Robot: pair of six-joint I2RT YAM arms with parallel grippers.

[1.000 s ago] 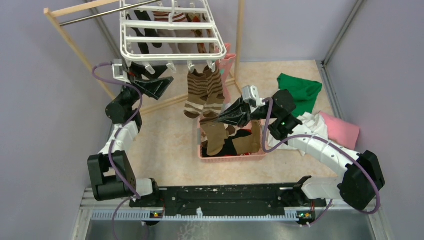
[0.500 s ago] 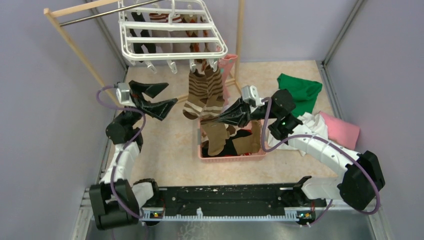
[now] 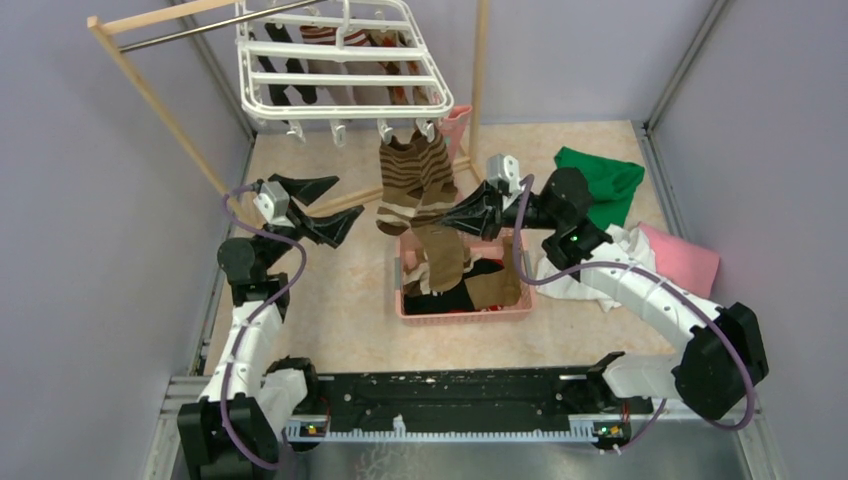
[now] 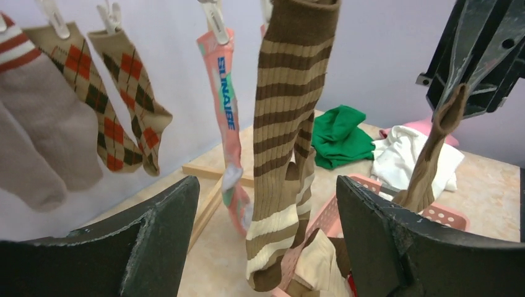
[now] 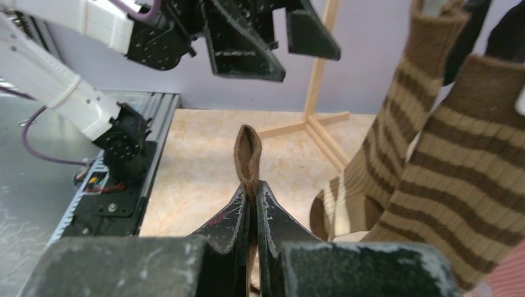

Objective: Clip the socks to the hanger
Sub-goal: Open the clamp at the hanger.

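Over the beige table (image 3: 330, 300), right gripper (image 3: 447, 222) clamps the top edge of a floppy-looking sock (image 5: 247, 151), left gripper (image 3: 343, 198) gapes empty.

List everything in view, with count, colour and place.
rack: 1, wood with metal rod, far left.
hanger: 1, white, hanging at rack.
striped socks: 2, brown-cream, clipped to hanger's near edge.
argyle socks: 2, tan-orange, clipped to hanger.
pink socks: 2, pink-teal, clipped to hanger.
black socks: some, black, under hanger.
brown sock: 1, brown, over basket.
basket: 1, pink, centre.
green cloth: 1, green, right of basket.
white cloth: 1, white, beside green cloth.
pink cloth: 1, pink, far right.
left claw: 1, black, open, near striped socks.
right claw: 1, black, shut on brown sock.
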